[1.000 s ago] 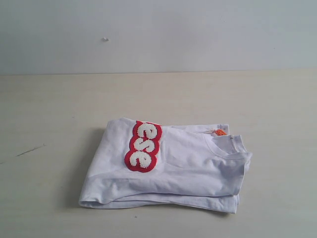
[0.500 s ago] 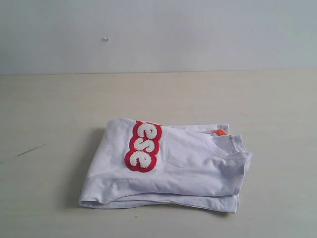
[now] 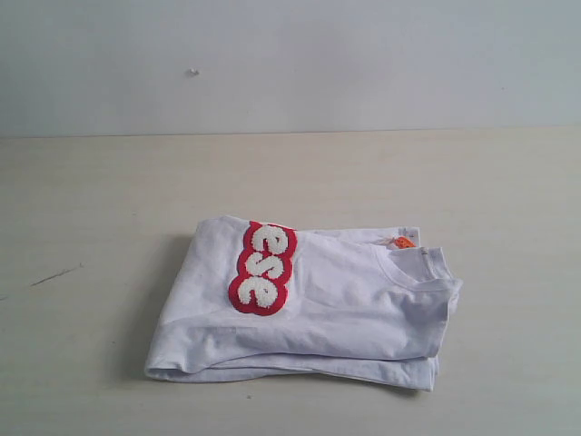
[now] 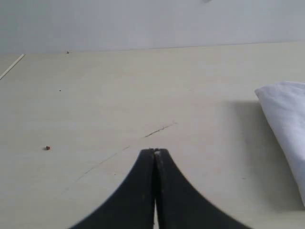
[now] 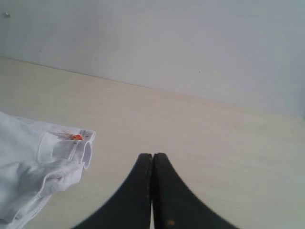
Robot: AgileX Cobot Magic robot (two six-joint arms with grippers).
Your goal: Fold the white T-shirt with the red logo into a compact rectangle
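T-shirt (image 3: pixel 349 304) lies apart from left tool (image 4: pixel 155 152), right tool (image 5: pixel 152 155).

The white T-shirt (image 3: pixel 345 309) lies folded into a thick, roughly rectangular stack on the table (image 3: pixel 109 182), with its layered edges showing along the near side. The logo (image 3: pixel 261 269), fuzzy white "ese" outlined in red, sits on top toward the left. The ribbed collar (image 3: pixel 408 280) and orange tag (image 3: pixel 400 242) are at the right.

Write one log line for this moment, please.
shirt: folded, on table | logo: on top | left claw: shut, empty | right claw: shut, empty
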